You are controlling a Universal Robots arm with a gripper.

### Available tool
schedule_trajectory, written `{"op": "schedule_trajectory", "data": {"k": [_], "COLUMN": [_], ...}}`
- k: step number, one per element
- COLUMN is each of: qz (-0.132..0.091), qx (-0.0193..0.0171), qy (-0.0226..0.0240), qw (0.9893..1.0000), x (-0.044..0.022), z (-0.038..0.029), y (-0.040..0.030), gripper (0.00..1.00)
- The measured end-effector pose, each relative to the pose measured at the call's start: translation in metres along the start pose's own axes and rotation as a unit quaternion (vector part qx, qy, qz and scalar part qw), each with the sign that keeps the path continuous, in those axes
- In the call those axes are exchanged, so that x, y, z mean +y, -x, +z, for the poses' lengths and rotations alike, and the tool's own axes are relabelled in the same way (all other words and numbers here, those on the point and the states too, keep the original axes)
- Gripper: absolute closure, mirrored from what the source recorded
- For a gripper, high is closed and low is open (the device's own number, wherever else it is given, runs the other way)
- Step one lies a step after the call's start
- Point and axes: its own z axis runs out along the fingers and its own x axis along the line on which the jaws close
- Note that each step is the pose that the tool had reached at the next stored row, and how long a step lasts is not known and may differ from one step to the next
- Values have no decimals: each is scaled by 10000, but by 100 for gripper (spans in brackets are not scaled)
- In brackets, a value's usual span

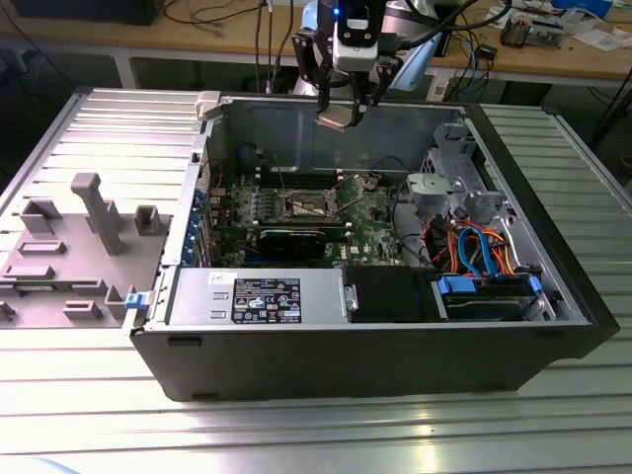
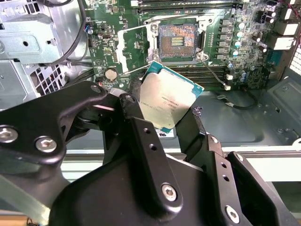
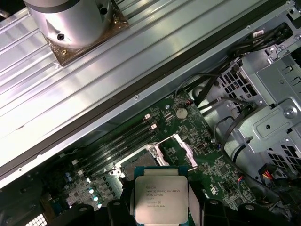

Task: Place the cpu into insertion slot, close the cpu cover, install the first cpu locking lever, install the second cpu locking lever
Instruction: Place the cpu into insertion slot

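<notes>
One gripper [image 1: 343, 111] clamped the cpu [image 2: 170, 100] by two edges, hovering over the interior, in front of the back wall of the case [image 1: 286, 128] — well apart from the uncovered insertion slot [image 2: 178, 41] on the board [image 2: 101, 52].

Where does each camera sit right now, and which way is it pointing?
Exterior view: off the arm, above the open computer case, looking down into it; shows the end effector holding the cpu.
Second wrist view: behind the end effector's black fingers, looking past the cpu at the insertion slot.
First wrist view: on the arm, looking down at the motherboard; shows a silver arm joint.
Shared: all three show the cpu gripped, not yet in the insertion slot.
</notes>
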Motion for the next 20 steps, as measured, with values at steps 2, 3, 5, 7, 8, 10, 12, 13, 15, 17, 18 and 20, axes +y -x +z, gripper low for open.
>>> {"op": "schedule_trajectory", "data": {"k": [2,3,5,7,8,10,12,13,15,17,18,20], "qz": [87,108,160,210,234,317,396,424,493,547,572,626], "qx": [-8,-10,-14,-19,-21,-28,-35,-38,-44,-49,-51,-56], "qy": [2,2,3,4,5,6,8,9,9,10,11,12], "qw": [10000,9999,9999,9998,9997,9995,9992,9991,9988,9985,9983,9980], "x": [0,0,0,0,0,0,0,0,0,0,0,0], "z": [0,0,0,0,0,0,0,0,0,0,0,0], "y": [0,0,0,0,0,0,0,0,0,0,0,0], "gripper": [46,46,46,46,46,46,46,46,46,46,46,46]}}
